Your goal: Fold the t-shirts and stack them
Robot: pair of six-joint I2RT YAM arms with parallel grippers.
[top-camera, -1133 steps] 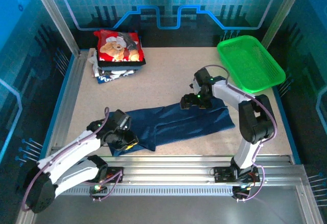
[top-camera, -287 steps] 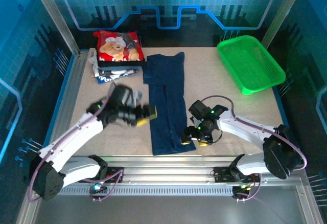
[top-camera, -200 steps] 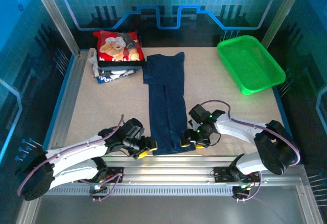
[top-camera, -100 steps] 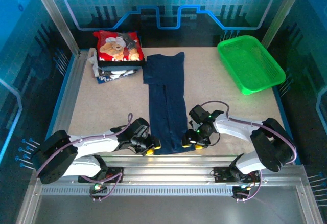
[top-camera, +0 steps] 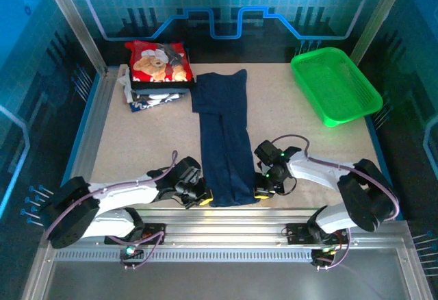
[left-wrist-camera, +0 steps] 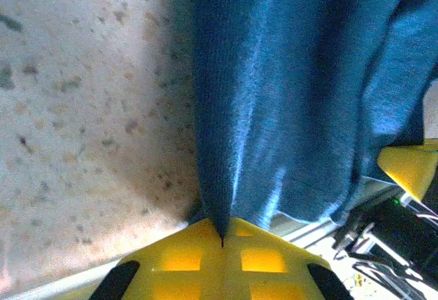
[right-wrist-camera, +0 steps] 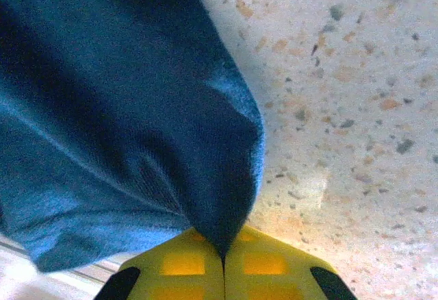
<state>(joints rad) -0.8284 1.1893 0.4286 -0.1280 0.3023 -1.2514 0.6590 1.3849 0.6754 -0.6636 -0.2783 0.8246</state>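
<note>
Fingers on both arms are closed on cloth. Your left gripper [top-camera: 204, 199] sits at the near left corner of the navy t-shirt [top-camera: 222, 142]. In the left wrist view the yellow pads [left-wrist-camera: 181, 259] meet with the shirt's edge [left-wrist-camera: 294, 94] nipped in the seam between them. Your right gripper [top-camera: 261, 192] has the near right corner. Its own camera shows the same thing - pads [right-wrist-camera: 263, 262] pressed together, a bunched fold of navy fabric [right-wrist-camera: 102, 108] rising out of the join.

The shirt lies as a long narrow strip down the middle of the table [top-camera: 137, 142], its near end at the table's front edge between your two grippers. Its far end is a little wider and lies just beside the stack of folded shirts [top-camera: 154, 94] at the far left. A red teddy-bear shirt [top-camera: 159, 64] tops that stack. The green basket [top-camera: 335, 84] stands at the far right - well apart from the navy shirt.
</note>
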